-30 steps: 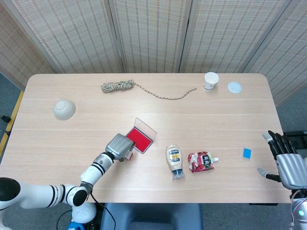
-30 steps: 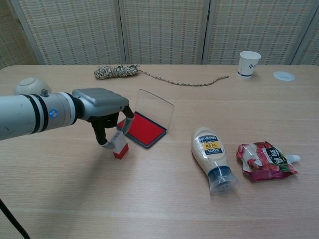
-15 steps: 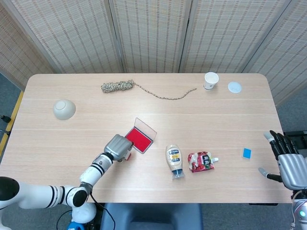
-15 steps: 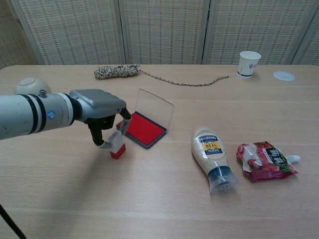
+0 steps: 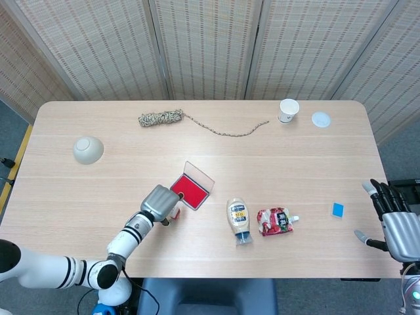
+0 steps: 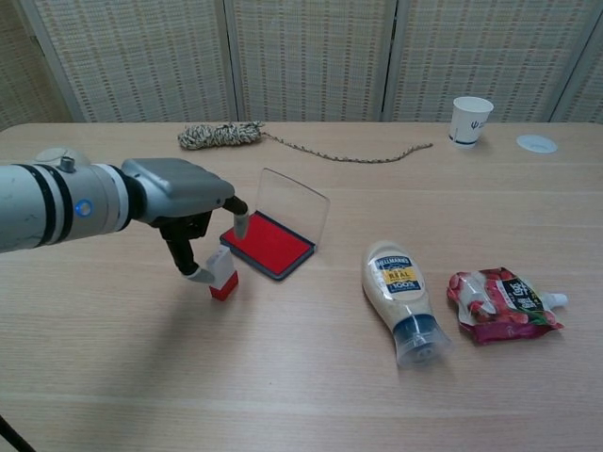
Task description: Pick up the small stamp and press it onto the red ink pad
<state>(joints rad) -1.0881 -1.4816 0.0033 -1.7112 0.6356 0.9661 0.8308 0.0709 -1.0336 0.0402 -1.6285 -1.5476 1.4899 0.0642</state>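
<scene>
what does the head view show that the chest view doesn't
Only the head view shows the right robot hand, open beyond the table's right edge, a small blue rectangular object near it, and the whole round beige bowl.

Only the chest view shows the small white stamp with a red base clearly, standing on the table with the left robot hand at it; whether it is gripped is unclear.

Both show the open red ink pad, braided rope, white paper cup, mayonnaise bottle and red pouch.

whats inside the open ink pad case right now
Only the red pad shows inside the ink pad case; its clear lid stands open behind. The stamp sits outside, beside the left hand.
</scene>
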